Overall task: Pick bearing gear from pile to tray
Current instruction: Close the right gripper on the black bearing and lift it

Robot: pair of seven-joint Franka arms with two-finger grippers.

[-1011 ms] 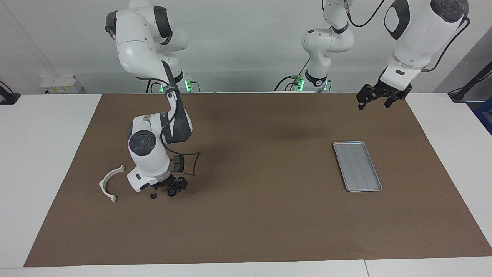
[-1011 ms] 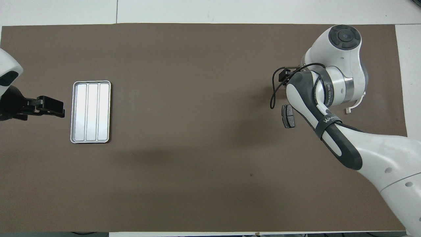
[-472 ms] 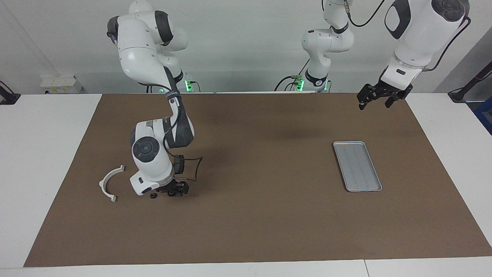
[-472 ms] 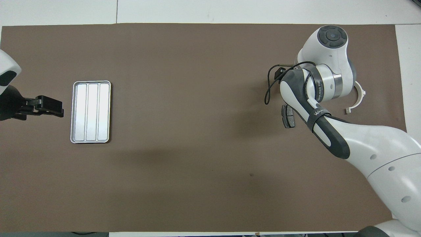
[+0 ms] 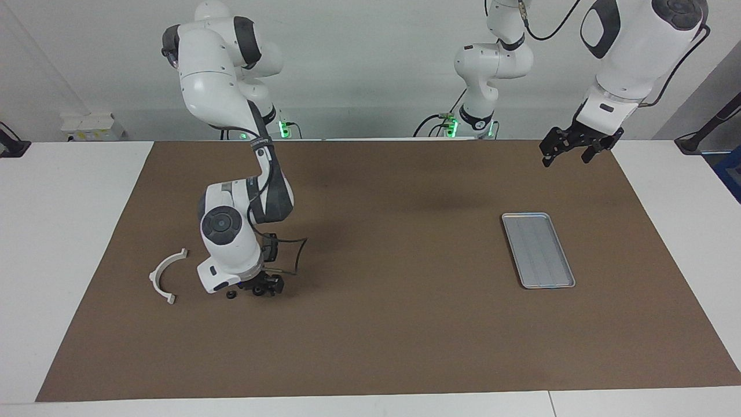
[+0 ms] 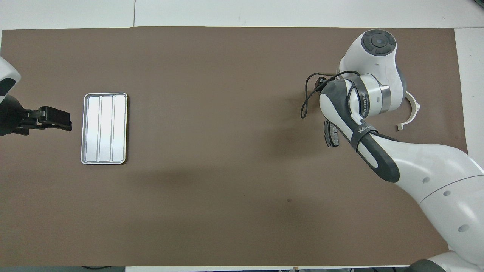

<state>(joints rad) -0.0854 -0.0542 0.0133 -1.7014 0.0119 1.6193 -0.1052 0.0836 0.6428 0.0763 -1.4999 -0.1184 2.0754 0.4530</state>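
Down at the pile (image 5: 231, 278), the right gripper (image 5: 263, 288) sits on a black piece, grip unclear; its arm hides this overhead. Left gripper (image 5: 570, 149) waits open near the tray (image 5: 537, 249).

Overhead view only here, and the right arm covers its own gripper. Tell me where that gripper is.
Observer: The right gripper is down at the mat, in the pile. I cannot tell whether it touches a part.
Operator: Report any small parts hidden under the arm.
Observer: One black round piece lies loose on the mat, between that gripper and the white bracket.
Operator: Give me the left gripper's height.
Observer: The left gripper hangs high over the mat, open, and not over the tray.
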